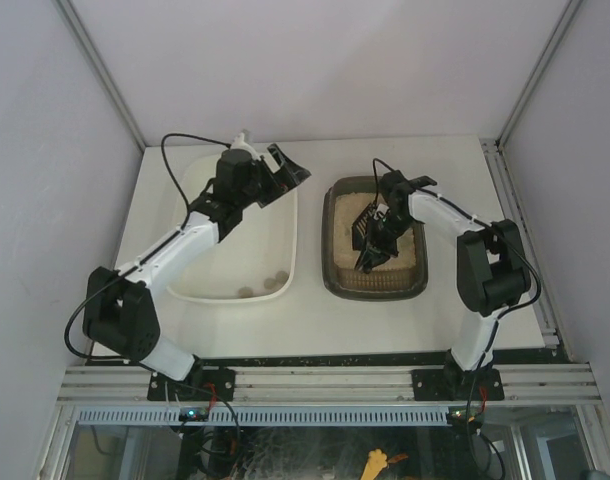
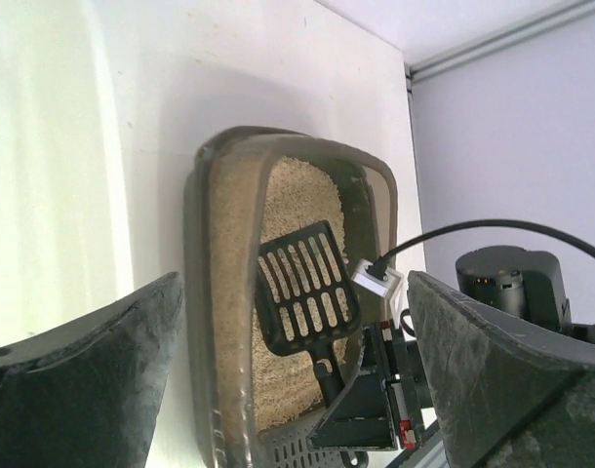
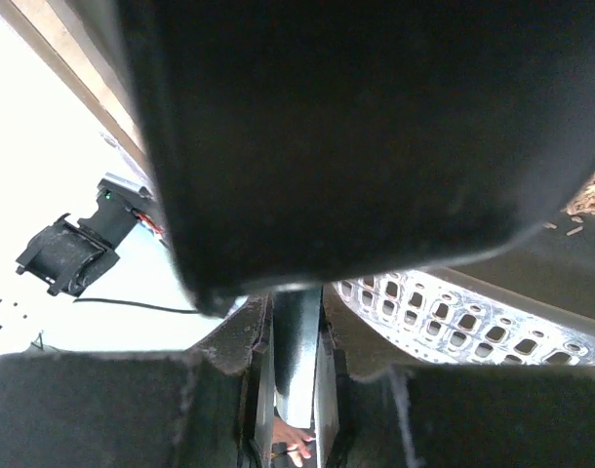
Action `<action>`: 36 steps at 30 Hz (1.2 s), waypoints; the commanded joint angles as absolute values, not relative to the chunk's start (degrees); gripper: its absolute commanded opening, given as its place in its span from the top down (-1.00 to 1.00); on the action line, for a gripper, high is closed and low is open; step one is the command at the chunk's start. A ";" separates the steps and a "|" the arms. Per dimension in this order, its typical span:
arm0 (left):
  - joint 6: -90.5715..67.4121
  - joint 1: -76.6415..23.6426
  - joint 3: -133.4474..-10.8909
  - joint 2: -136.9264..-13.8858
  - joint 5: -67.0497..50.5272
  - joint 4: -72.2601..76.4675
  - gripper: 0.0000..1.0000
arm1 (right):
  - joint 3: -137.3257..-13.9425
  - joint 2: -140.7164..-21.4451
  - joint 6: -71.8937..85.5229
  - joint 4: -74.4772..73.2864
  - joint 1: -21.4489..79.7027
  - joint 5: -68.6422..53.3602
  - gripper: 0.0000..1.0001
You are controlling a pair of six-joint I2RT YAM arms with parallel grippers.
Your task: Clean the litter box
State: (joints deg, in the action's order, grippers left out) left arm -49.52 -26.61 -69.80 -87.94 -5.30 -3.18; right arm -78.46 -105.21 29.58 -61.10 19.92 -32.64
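Scooping stage, I reckon: the right pincer [image 1: 377, 240] is clenched on the black scoop [image 1: 360, 226], its slotted head low over the sand in the litter box [image 1: 328, 250]. The box sits on the tabletop [image 1: 455, 170], just right of the white tub [image 1: 200, 200]. The left pincer [image 1: 280, 172] hangs released above the tub. Next up is probably digging under a clump and lifting it level. Cream tabletop, pale lilac walls.

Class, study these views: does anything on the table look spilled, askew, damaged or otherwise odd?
Nothing stands out. The beige litter lies inside the dark translucent rectangular litter box, which sits straight beside the cream-white plastic tub. The right gripper is shut on the black slotted scoop over it.
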 commanded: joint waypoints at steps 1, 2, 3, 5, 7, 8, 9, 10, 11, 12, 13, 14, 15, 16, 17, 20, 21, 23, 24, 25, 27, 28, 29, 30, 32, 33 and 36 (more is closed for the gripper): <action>-49.44 -22.82 -66.70 -83.43 -9.61 -3.33 -1.00 | -80.44 -107.41 28.95 -63.75 22.12 -32.44 1.00; -49.26 -21.80 -66.27 -82.43 -10.44 -3.91 -0.99 | -80.88 -108.14 29.00 -63.59 22.45 -32.61 1.00; -49.11 -20.40 -65.86 -81.57 -11.62 -4.60 -0.99 | -81.27 -109.00 29.11 -63.24 22.72 -33.03 1.00; -48.38 -17.54 -65.26 -79.24 -14.14 -5.82 -1.00 | -82.23 -110.74 29.16 -62.63 23.39 -34.12 1.00; -46.71 -14.17 -64.94 -77.41 -16.66 -7.86 -0.99 | -83.19 -112.44 29.29 -62.07 23.80 -35.42 1.00; -45.75 -12.38 -64.58 -76.34 -18.13 -8.59 -1.00 | -83.56 -113.17 29.47 -61.53 23.95 -36.21 1.00; -44.73 -10.46 -64.26 -75.31 -19.58 -9.31 -0.99 | -83.89 -113.75 29.64 -61.07 23.91 -36.86 1.00; -43.68 -8.66 -63.91 -74.20 -20.74 -10.17 -0.99 | -84.19 -114.26 29.86 -60.41 23.97 -37.63 1.00; -42.67 -6.78 -63.49 -73.24 -21.74 -11.01 -0.99 | -84.47 -114.60 30.07 -59.70 23.87 -38.50 1.00; -41.69 -5.03 -63.15 -72.22 -22.81 -12.14 -0.99 | -84.65 -115.23 30.26 -59.09 23.78 -39.98 1.00; -40.83 -3.11 -62.85 -71.35 -23.52 -13.15 -0.99 | -84.72 -115.57 30.47 -58.32 23.56 -41.20 1.00; -40.14 -1.21 -62.50 -70.68 -24.20 -14.06 -0.99 | -84.68 -115.83 30.74 -57.45 23.43 -42.40 1.00; -39.49 0.36 -62.03 -70.07 -24.95 -14.73 -0.99 | -84.64 -116.08 30.89 -56.16 23.28 -43.53 1.00; -38.96 2.46 -61.60 -69.58 -25.56 -15.39 -1.00 | -84.57 -116.31 31.05 -55.25 23.22 -44.61 1.00; -38.77 3.81 -61.15 -69.00 -25.98 -15.79 -1.00 | -84.32 -116.28 31.26 -54.13 23.18 -45.74 1.00; -35.37 6.66 -59.66 -67.73 -26.18 -16.80 -0.99 | -83.24 -116.36 31.93 -50.89 23.04 -49.41 1.00; -34.82 7.39 -59.21 -67.39 -26.38 -17.03 -0.99 | -82.98 -116.40 31.92 -50.35 22.89 -49.77 1.00; -33.44 8.46 -58.65 -66.71 -26.89 -18.09 -1.00 | -81.84 -115.99 31.72 -48.73 22.04 -50.41 1.00; -32.71 8.93 -58.44 -66.51 -27.02 -18.67 -1.00 | -80.72 -115.33 31.86 -47.50 21.49 -50.48 1.00; -32.21 9.35 -58.25 -66.32 -27.11 -19.12 -0.99 | -79.57 -114.56 32.10 -46.30 20.85 -50.61 1.00; -31.24 10.21 -57.90 -65.89 -27.16 -20.00 -1.00 | -76.73 -111.94 32.62 -43.86 19.53 -50.05 1.00; -30.70 10.55 -57.77 -65.80 -27.16 -20.67 -1.00 | -74.90 -109.72 32.66 -42.93 18.84 -49.08 1.00; -30.34 10.93 -57.79 -65.72 -27.27 -21.25 -1.00 | -73.57 -108.02 32.63 -42.11 18.22 -48.02 1.00; -29.82 11.40 -57.75 -65.71 -27.39 -21.90 -1.00 | -72.41 -106.28 32.64 -41.77 17.41 -47.79 1.00; -28.64 11.77 -57.96 -65.73 -27.27 -23.73 -1.00 | -70.25 -103.10 32.39 -41.96 15.74 -47.85 1.00; -27.78 11.85 -58.42 -65.93 -27.41 -25.34 -1.00 | -68.81 -101.51 31.87 -42.08 14.95 -47.97 1.00; -25.36 12.00 -60.96 -66.27 -28.03 -31.04 -1.00 | -65.45 -96.92 31.24 -42.27 13.20 -48.14 1.00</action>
